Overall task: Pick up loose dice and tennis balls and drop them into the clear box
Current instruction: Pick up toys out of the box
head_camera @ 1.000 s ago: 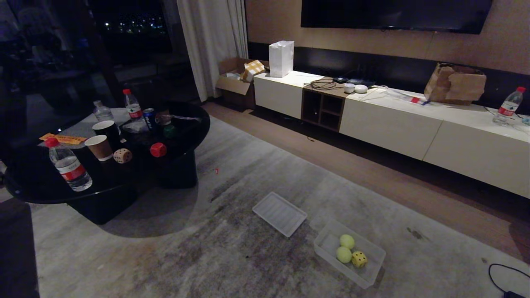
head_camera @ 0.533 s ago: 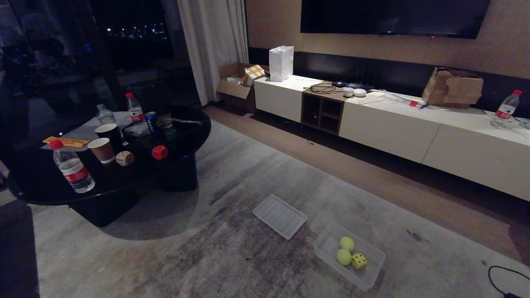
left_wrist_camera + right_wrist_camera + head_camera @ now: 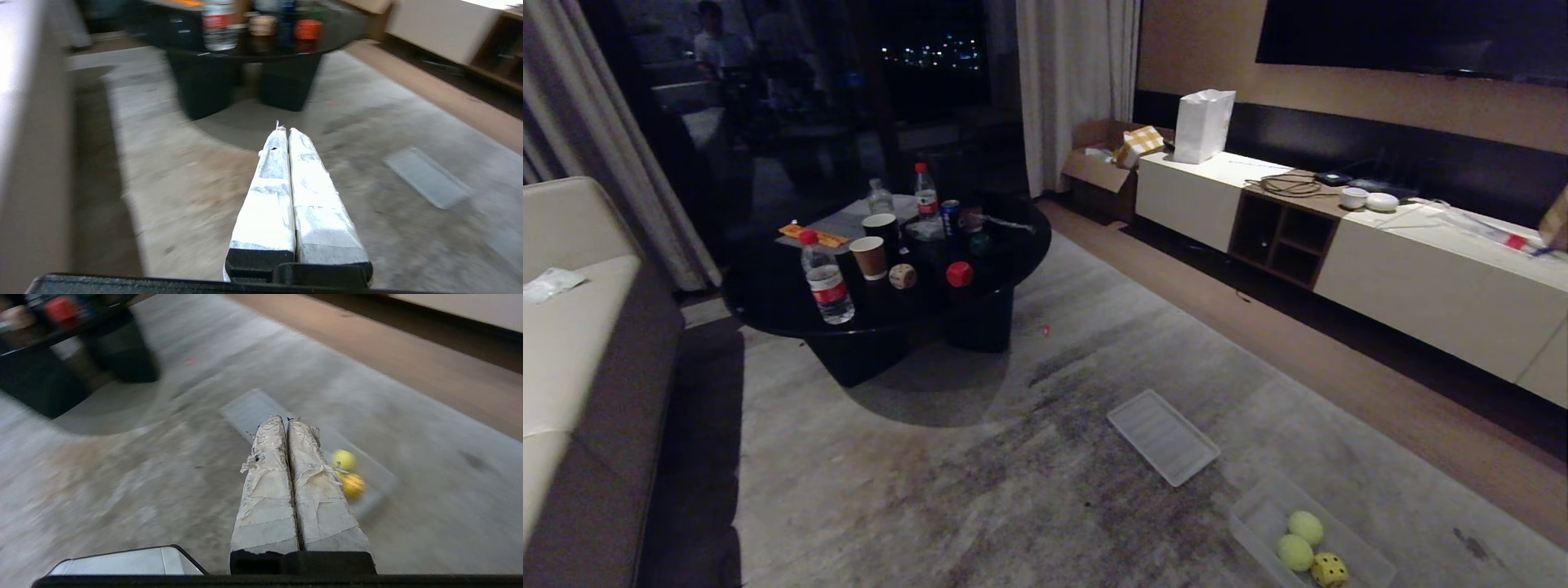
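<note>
The clear box [image 3: 1252, 513] sits on the rug at the lower right, holding two tennis balls [image 3: 1305, 527] and a yellow die [image 3: 1330, 569]. A beige die [image 3: 903, 276], a red die [image 3: 959, 273] and a dark green die [image 3: 980, 242] rest on the round black table [image 3: 784, 314]. Neither arm shows in the head view. My left gripper [image 3: 284, 130] is shut and empty, hanging over the rug and pointing toward the table. My right gripper [image 3: 284, 418] is shut and empty above the rug, with the box [image 3: 382, 475] and a ball [image 3: 343, 459] just beyond its fingers.
The flat ribbed lid [image 3: 1163, 435] lies on the rug between table and box. Water bottles [image 3: 827, 282], paper cups [image 3: 869, 256] and a can crowd the table. A sofa [image 3: 572, 343] stands on the left, and a long white cabinet [image 3: 1421, 282] lines the right wall.
The whole head view has swung left: table, lid and box now sit further right in the picture, and the sofa has come into view. Nothing on the table or rug has moved.
</note>
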{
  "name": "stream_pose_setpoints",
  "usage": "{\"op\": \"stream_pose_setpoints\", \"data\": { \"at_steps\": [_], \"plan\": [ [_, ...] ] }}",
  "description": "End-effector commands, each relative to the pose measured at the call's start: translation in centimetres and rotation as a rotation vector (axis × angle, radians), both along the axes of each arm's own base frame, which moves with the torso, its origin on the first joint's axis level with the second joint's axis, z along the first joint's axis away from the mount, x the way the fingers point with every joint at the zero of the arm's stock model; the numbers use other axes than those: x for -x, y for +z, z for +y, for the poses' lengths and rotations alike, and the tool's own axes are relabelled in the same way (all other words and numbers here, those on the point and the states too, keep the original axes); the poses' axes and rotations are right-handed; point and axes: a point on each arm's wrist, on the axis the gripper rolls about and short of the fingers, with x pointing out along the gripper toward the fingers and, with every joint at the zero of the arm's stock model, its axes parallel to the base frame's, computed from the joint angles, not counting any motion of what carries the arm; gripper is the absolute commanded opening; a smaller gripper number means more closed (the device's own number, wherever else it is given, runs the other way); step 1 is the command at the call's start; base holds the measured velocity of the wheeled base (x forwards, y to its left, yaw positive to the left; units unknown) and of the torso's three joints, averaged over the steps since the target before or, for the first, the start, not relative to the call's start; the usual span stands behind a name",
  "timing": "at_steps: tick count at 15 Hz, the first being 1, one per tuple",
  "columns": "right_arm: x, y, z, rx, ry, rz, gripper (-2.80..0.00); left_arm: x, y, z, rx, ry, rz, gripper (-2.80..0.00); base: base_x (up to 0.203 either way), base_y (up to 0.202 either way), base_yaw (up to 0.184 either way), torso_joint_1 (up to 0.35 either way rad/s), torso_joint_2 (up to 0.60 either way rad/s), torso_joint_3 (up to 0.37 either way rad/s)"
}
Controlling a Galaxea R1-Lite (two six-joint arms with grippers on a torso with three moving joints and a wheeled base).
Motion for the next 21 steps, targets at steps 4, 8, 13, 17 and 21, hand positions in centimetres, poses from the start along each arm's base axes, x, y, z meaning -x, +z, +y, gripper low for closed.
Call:
{"op": "stream_pose_setpoints", "data": {
  "at_steps": [4,8,13,17,21],
  "plan": [
    [-0.01,-0.01,0.0,-0.001,0.0,0.003,-2.8,-0.02,-0.04,0.0,0.0,-0.001,0.003,-2.8,0.0,-0.008,0.166,0.002,0.0,0.004],
    [-0.01,-0.01,0.0,-0.001,0.001,0.003,-2.8,-0.02,-0.04,0.0,0.002,-0.001,0.003,-2.8,0.0,-0.009,0.164,0.002,0.0,0.005],
    [-0.01,-0.01,0.0,-0.001,0.001,0.003,-2.8,-0.02,-0.01,0.0,0.007,0.002,0.0,-2.8,-0.001,-0.008,0.162,0.001,0.0,0.002],
    [-0.01,-0.01,0.0,-0.001,0.001,0.003,-2.8,-0.02,-0.01,0.0,0.007,0.002,0.0,-2.8,-0.001,-0.002,0.055,0.0,0.0,0.002],
    [-0.01,-0.01,0.0,-0.001,0.0,0.003,-2.8,-0.02,-0.01,0.01,0.008,0.004,0.0,-2.8,0.075,0.001,0.001,0.0,0.0,0.004]
  ]
}}
